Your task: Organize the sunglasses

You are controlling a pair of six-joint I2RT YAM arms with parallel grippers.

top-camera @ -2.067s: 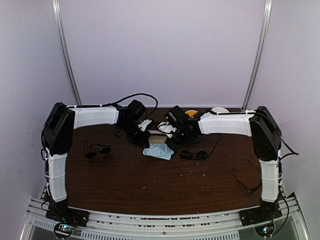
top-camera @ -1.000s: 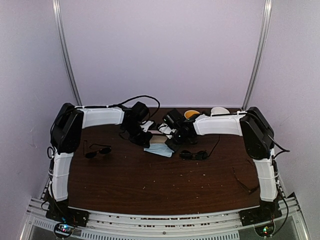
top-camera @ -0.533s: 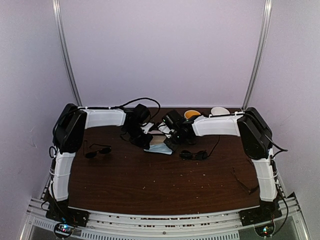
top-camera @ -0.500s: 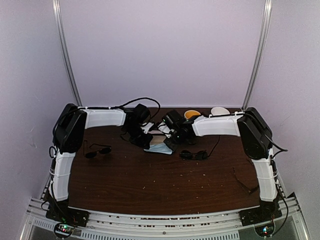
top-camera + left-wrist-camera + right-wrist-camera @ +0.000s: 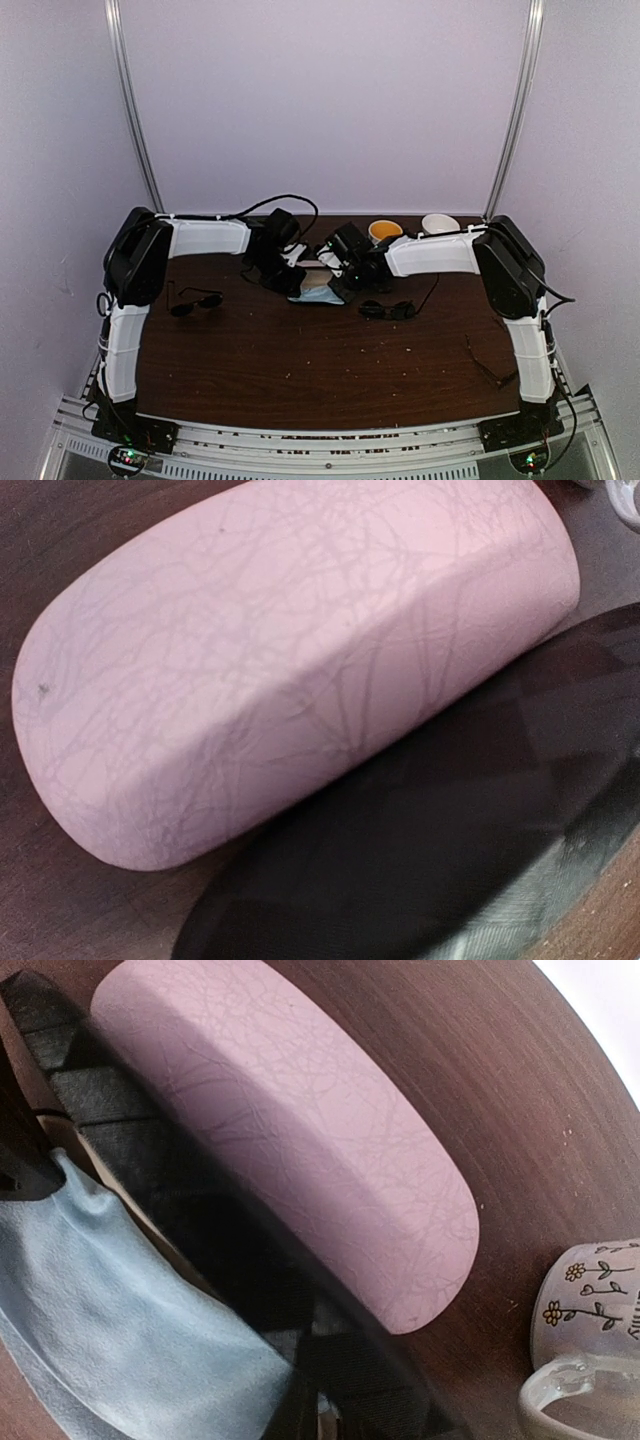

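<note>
Three pairs of sunglasses lie loose on the counter [image 5: 300, 385], none of them in a gripper. Nearest, by the right arm's base, is the thin black pair [image 5: 490, 362]. Farther in, the dark-lensed pair [image 5: 194, 301] sits at the left and another dark pair [image 5: 387, 310] lies right of the middle, the two well apart.

Beyond them both arms fold inward over a light-blue cloth [image 5: 318, 295] and a closed pink case [image 5: 290, 660]. The left gripper [image 5: 284, 281] is clenched just beside the case; whether it pinches anything I cannot tell. The right gripper [image 5: 336, 288] hangs at the cloth's edge, and I cannot tell whether its jaws are parted or grasping the cloth. Farthest back stand an orange-lined cup [image 5: 381, 229] and a white cup [image 5: 438, 222].

The step in hand looks like readying the case and cloth. To do it well, the left arm should probably brace the case so that it cannot skate on the smooth wood. The right should keep the cloth clear of the lid seam and steer wide of the cups behind.
</note>
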